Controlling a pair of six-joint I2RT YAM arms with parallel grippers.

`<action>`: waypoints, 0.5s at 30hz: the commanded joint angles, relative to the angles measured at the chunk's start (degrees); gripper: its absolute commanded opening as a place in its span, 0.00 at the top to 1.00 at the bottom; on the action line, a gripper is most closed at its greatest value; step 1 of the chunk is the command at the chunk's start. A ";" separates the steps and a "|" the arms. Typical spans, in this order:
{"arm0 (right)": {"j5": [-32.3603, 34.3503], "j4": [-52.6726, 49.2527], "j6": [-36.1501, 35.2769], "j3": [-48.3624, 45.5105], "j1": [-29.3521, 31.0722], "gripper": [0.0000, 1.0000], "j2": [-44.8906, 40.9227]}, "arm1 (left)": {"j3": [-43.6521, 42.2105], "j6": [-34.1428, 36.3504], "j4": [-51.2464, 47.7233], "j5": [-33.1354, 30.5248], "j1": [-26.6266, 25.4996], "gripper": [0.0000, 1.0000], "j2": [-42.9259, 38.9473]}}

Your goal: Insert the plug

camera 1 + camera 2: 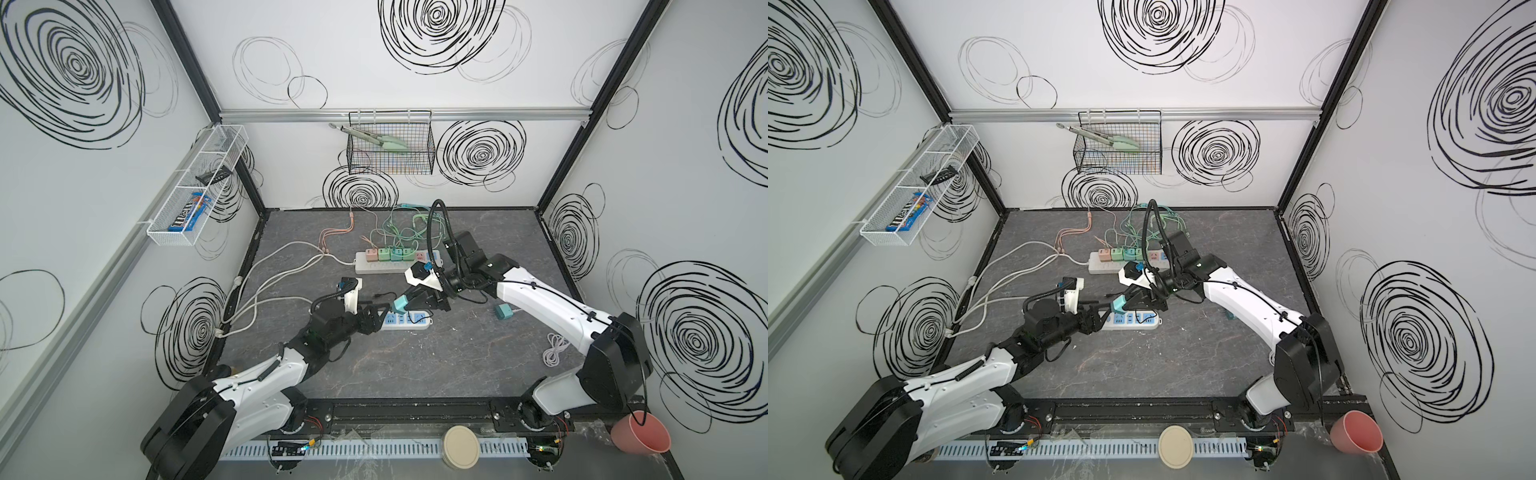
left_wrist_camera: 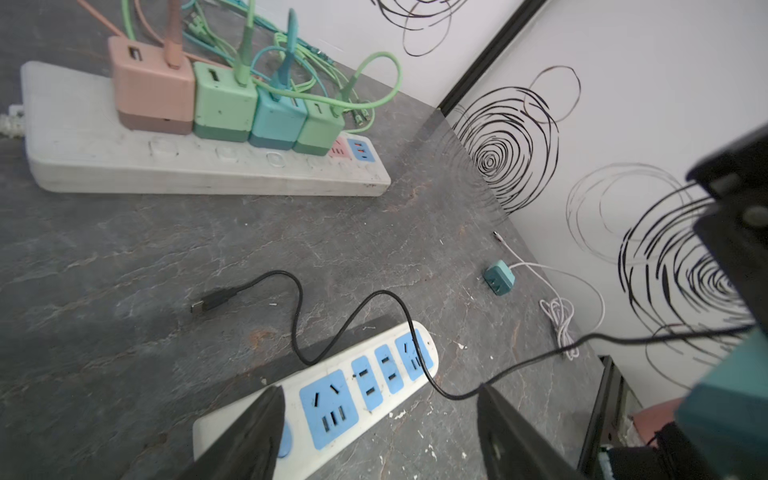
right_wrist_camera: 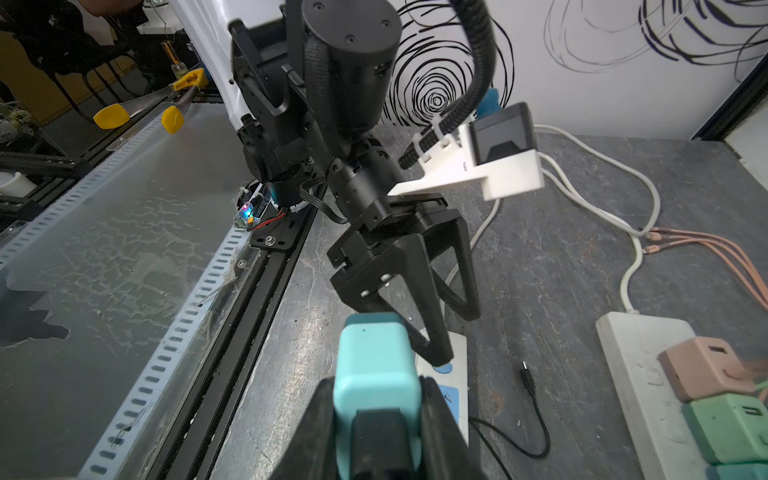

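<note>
In both top views your right gripper point(image 1: 406, 306) clamps the plug point(image 1: 398, 304) high above the strip point(image 1: 411, 322).

Left wrist: your left gripper point(image 2: 380, 390) stands open, in the air well above the table.

Right wrist: the plug looks light, rigid and smooth, so it may slip. Pinch its flat sides squarely.

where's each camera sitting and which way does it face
Top views: high at the front, looking down on the table; left arm and right arm show.
Left wrist: on left arm, facing the blue power strip; open left gripper shows.
Right wrist: on right arm, facing the left gripper; right gripper holds the plug.
Shared: both wrist views see the blue power strip.
</note>
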 commanded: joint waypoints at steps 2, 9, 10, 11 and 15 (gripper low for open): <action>-3.34 5.29 0.09 -1.63 -0.31 1.00 -2.41 | 5.45 -9.90 -4.12 7.12 0.97 0.23 5.20; -3.93 7.40 0.13 -2.67 -0.31 1.00 -2.95 | 13.89 -14.05 -3.33 17.62 -2.25 0.26 17.64; -4.11 7.55 0.13 -2.79 -0.31 1.00 -3.06 | 14.94 -13.93 -4.27 17.48 -3.03 0.26 19.04; -4.31 7.73 0.13 -2.91 -0.27 1.00 -3.16 | 15.89 -13.72 -4.81 17.07 -3.86 0.26 20.40; -4.59 8.45 0.13 -3.69 -0.31 1.00 -4.04 | 18.28 -14.75 -5.16 16.50 -5.71 0.27 24.83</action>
